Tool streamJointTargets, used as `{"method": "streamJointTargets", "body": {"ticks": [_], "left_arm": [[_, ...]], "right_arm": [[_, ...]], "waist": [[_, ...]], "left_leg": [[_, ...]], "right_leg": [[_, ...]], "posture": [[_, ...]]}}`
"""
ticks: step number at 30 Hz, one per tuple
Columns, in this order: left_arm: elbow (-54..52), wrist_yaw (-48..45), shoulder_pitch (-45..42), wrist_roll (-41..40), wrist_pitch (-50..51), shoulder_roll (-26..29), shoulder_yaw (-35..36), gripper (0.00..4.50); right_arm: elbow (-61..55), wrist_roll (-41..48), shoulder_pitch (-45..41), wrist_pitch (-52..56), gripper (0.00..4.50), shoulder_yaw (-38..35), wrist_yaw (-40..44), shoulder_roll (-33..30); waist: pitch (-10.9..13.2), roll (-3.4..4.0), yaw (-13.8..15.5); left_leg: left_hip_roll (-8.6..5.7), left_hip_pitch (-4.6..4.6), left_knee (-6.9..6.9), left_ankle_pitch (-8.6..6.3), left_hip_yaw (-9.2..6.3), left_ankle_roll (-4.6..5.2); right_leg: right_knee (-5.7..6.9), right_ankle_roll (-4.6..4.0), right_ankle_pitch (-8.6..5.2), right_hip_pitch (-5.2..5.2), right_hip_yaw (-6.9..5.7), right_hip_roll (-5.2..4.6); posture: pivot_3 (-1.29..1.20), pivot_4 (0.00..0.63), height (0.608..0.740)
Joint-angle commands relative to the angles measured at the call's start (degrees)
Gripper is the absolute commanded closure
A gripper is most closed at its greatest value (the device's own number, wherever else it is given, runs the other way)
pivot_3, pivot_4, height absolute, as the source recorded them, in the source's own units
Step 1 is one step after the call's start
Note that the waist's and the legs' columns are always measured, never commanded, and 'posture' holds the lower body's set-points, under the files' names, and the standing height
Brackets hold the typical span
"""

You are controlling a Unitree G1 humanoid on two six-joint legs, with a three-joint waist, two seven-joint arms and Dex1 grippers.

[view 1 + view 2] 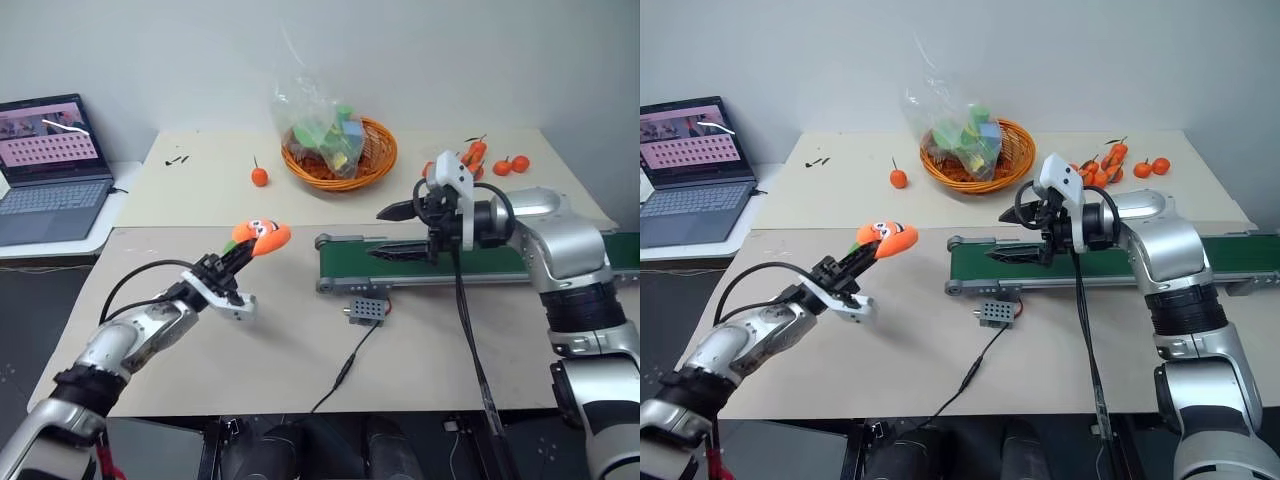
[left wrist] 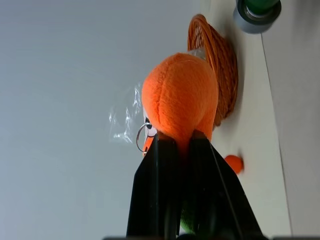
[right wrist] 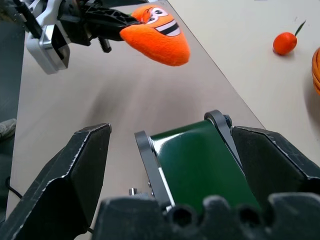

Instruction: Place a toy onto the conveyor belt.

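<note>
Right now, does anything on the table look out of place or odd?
One small orange fruit lies alone left of the wicker basket, apart from the cluster of fruits on the basket's other side. Nothing looks spilled or damaged.

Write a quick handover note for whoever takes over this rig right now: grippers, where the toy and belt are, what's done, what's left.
Left gripper: shut on the toy, held in the air above the table, short of the belt.
Right gripper: open, holding nothing, fingers above the near end of the conveyor belt.
Done: toy picked up.
Left: carry it over the belt and release it there.
</note>
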Motion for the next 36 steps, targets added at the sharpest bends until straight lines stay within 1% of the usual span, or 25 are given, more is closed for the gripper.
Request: {"method": "streamJointTargets", "body": {"ticks": [1, 5, 8, 14, 22, 27, 29, 30, 33, 34, 36], "left_arm": [[5.4, 1.84, -6.08, 1.62, -3.29, -2.03, -2.3, 4.4], [11.29, 3.31, -10.69, 3.05, -5.59, -4.51, -5.0, 4.4], [17.13, 4.47, -15.41, 4.7, -7.03, -8.26, -8.14, 4.4], [26.19, 6.47, -21.07, 7.13, -8.92, -12.93, -13.49, 4.4], [33.86, 8.57, -25.91, 9.17, -9.1, -17.95, -18.83, 4.4], [36.37, 8.54, -27.09, 8.58, -9.95, -19.84, -20.86, 4.4], [36.92, 7.73, -27.26, 7.51, -10.98, -19.84, -20.77, 3.73], [37.11, 7.36, -27.31, 7.13, -11.35, -19.78, -20.73, 3.61], [36.85, 6.18, -27.14, 5.72, -12.87, -18.67, -20.0, 2.59], [36.67, 5.8, -27.06, 5.17, -13.24, -18.33, -19.78, 2.14], [35.74, 4.23, -26.76, 3.44, -14.31, -17.28, -19.06, 1.53]], "right_arm": [[-3.08, 0.9, 0.07, 0.44, 0.0, -2.82, -1.04, -1.12], [-4.32, 1.33, 0.98, 1.08, 0.0, -3.36, -1.95, -1.54], [-6.02, 1.86, 2.49, 1.91, 0.0, -4.5, -3.07, -2.26], [-8.24, 2.37, 4.37, 3.06, 0.0, -5.92, -4.63, -2.89], [-10.59, 3.45, 6.38, 4.14, 0.0, -7.37, -6.32, -3.75], [-11.13, 3.85, 6.71, 4.43, 0.0, -7.43, -6.97, -3.92], [-11.1, 3.9, 6.64, 4.48, 0.0, -7.4, -7.1, -3.89], [-11.06, 3.9, 6.6, 4.48, 0.0, -7.38, -7.14, -3.88], [-10.77, 3.84, 6.33, 4.37, 0.0, -7.13, -7.15, -3.82], [-10.7, 3.84, 6.26, 4.35, 0.0, -7.06, -7.13, -3.81], [-10.49, 3.78, 6.05, 4.27, 0.0, -6.86, -7.08, -3.71]], "waist": [[0.0, 0.0, -0.16], [0.0, -0.01, -0.41], [0.01, -0.02, -0.12], [0.01, -0.04, -0.06], [0.03, -0.07, -0.04], [0.03, -0.07, -0.08], [0.03, -0.07, -0.1], [0.03, -0.07, -0.12], [0.03, -0.08, -0.07], [0.03, -0.08, -0.1], [0.02, -0.08, -0.18]], "left_leg": [[0.0, -0.02, 0.02, 0.01, 0.0, -0.01], [0.0, -0.01, 0.03, 0.09, 0.13, -0.14], [-0.02, -0.03, 0.07, 0.09, 0.16, -0.14], [-0.1, -0.12, 0.2, 0.09, 0.2, -0.12], [-0.09, -0.13, 0.24, 0.08, 0.23, -0.09], [-0.09, -0.13, 0.32, -0.02, 0.27, 0.07], [-0.09, -0.13, 0.34, -0.03, 0.27, 0.09], [-0.09, -0.13, 0.34, -0.03, 0.27, 0.09], [-0.08, -0.13, 0.34, -0.03, 0.28, 0.1], [-0.08, -0.12, 0.35, -0.03, 0.28, 0.1], [-0.08, -0.11, 0.36, -0.04, 0.29, 0.11]], "right_leg": [[0.0, 0.0, 0.0, -0.01, 0.0, 0.0], [-0.01, 0.03, 0.02, -0.01, 0.0, -0.04], [-0.02, 0.06, 0.03, -0.01, -0.01, -0.07], [-0.07, 0.18, 0.1, -0.01, 0.0, -0.12], [-0.06, 0.2, 0.1, 0.0, 0.01, -0.12], [-0.04, 0.22, 0.12, 0.0, 0.05, -0.12], [-0.03, 0.23, 0.12, 0.0, 0.05, -0.12], [-0.02, 0.23, 0.12, 0.0, 0.05, -0.12], [-0.01, 0.23, 0.12, 0.0, 0.05, -0.12], [0.0, 0.23, 0.12, 0.0, 0.05, -0.12], [0.0, 0.24, 0.13, 0.01, 0.07, -0.12]], "posture": [[0.0, 0.15, 0.74], [0.0, 0.15, 0.74], [0.0, 0.15, 0.74], [0.0, 0.15, 0.74], [0.0, 0.15, 0.74], [0.0, 0.15, 0.74], [0.0, 0.15, 0.74], [0.0, 0.15, 0.74], [0.0, 0.15, 0.74], [0.0, 0.15, 0.74], [0.0, 0.15, 0.74]]}}
